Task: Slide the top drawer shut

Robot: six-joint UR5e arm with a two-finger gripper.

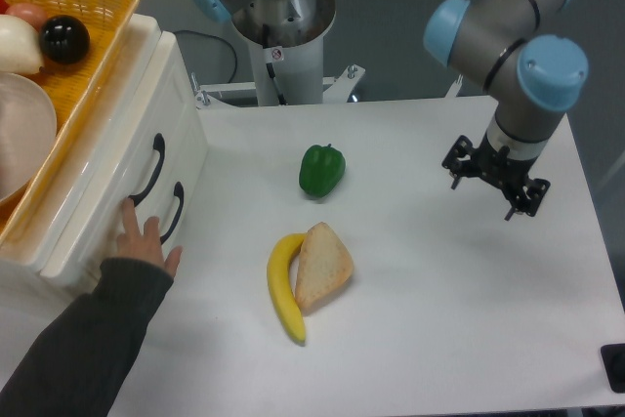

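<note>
Leftward in the frame, two drawer fronts are seen on one cream-white cabinet [107, 271], each with one black curved handle. The top drawer [117, 158] is the upper of the two, at mid-left; its handle [149, 171] lies just above the lower drawer's handle [172, 212]. One human hand [143, 243], in a dark sleeve entering from the lower left corner, is laid against the cabinet front beside the lower handle. One orange woven basket [93, 7] is set on the cabinet at the upper left, and one black ball [64, 39] is counted in it among pale objects cut off by the edge. On the white table [439, 319], one green pepper [321, 169], one banana [281, 290] and one wedge of bread [321, 266] are found, the bread touching the banana. One gripper [498, 190] is held at the right of the frame, well apart from the top drawer, with nothing grasped; its two fingers appear spread.
</note>
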